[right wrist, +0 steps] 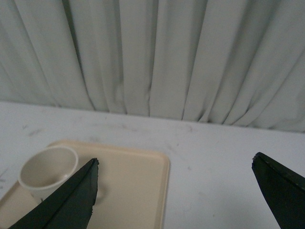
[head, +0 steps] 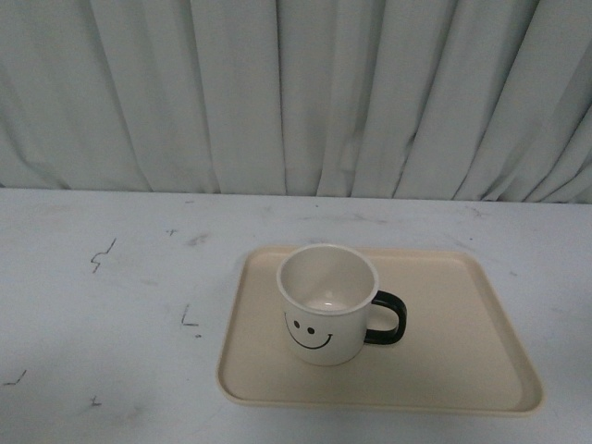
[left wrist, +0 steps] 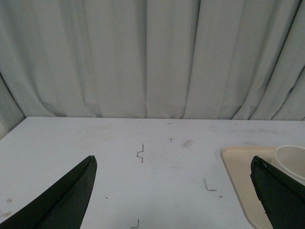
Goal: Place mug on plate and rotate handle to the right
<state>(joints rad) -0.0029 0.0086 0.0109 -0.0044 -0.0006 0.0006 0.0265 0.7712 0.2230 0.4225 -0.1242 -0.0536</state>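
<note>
Where it stands upright at lower centre of the front view, the mug (head: 327,303) is cream-white with a black smiley face forward; its dark handle (head: 387,317) points frame right. It sits on the beige plate (head: 462,314), left of middle. Scuffed white tabletop (head: 111,305); pale curtain (head: 277,92) behind. Left gripper (left wrist: 174,161) and right gripper (right wrist: 175,160): spread wide, holding nothing.

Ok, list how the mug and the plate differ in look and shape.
The mug is round and deep; the plate is rectangular with rounded corners, flat, with a low rim. The mug is cream-white with a black smiley face and a dark handle; the plate is plain beige. The mug is far narrower than the plate and stands upright on it. Both are pale in colour.
</note>
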